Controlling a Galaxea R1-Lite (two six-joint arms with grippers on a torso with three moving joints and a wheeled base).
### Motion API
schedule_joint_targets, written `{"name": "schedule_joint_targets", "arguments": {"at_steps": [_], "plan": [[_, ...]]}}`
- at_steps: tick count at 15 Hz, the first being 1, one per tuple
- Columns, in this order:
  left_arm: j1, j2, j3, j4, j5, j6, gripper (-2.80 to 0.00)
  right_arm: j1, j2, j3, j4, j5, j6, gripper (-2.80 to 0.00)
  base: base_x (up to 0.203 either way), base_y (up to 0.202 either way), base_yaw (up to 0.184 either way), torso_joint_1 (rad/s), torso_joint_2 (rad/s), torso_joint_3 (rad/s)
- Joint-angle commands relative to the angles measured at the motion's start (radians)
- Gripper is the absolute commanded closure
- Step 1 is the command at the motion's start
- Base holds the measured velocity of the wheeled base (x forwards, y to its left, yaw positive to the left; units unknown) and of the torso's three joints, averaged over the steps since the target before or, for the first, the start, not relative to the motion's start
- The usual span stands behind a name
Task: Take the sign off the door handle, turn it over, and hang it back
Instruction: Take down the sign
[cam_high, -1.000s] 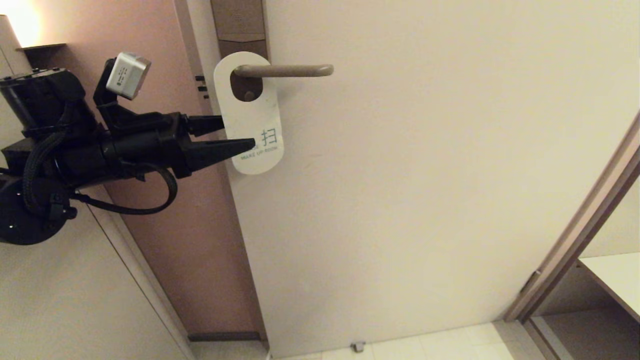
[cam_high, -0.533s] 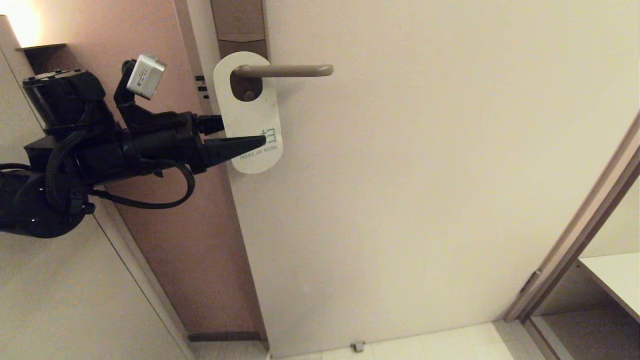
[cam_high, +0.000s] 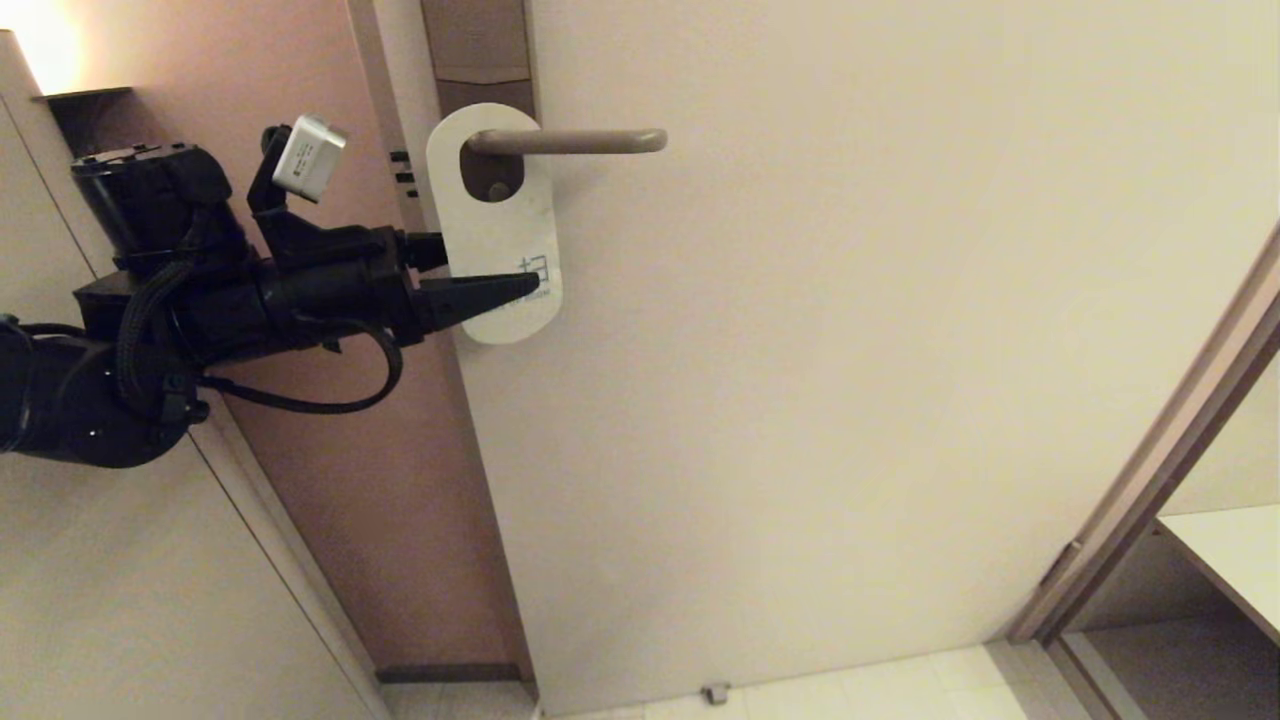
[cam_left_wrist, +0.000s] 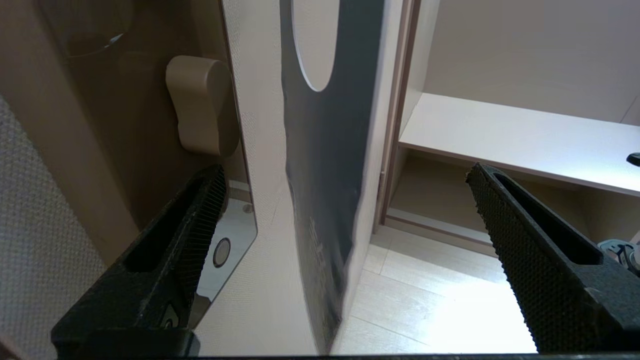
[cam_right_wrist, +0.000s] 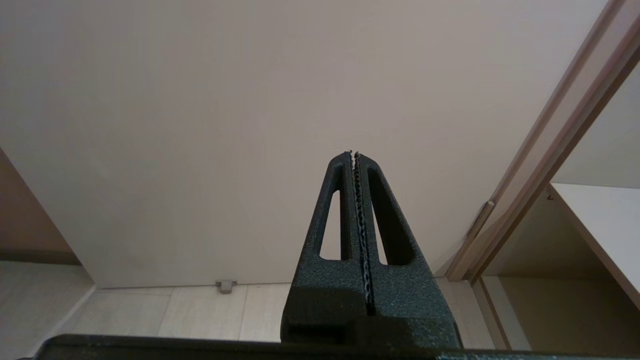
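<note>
We see the sign (cam_high: 495, 225) hanging white side out on the door handle (cam_high: 570, 141), its lower end between the spread fingers of our left gripper (cam_high: 485, 275), one finger in front, one behind, neither pressing it. Our right gripper (cam_right_wrist: 354, 155) sits parked, fingers pressed together, facing the door (cam_high: 850, 350).

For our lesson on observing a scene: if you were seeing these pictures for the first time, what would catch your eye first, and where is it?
The white sign hanging from the door handle, near the door's upper left edge, stands out first. Next is the black left gripper, open, reaching in from the left with one finger in front of the sign's lower end and the other behind it. The right gripper is shut, facing bare door.
</note>
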Motion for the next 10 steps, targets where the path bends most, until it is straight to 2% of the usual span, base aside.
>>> {"name": "schedule_joint_targets", "arguments": {"at_steps": [1,10], "plan": [[-0.005,0.008,-0.004,-0.005,-0.003,-0.001,-2.8,0.0,0.001,0.0,0.0,0.001,-0.001,0.0,0.0,0.0,0.0,0.0,0.0,0.0],[-0.022,0.018,-0.018,-0.004,0.003,0.0,-2.8,0.0,0.001,0.0,0.0,0.002,-0.001,0.0,0.0,0.0,0.0,0.0,0.0,0.0]]}}
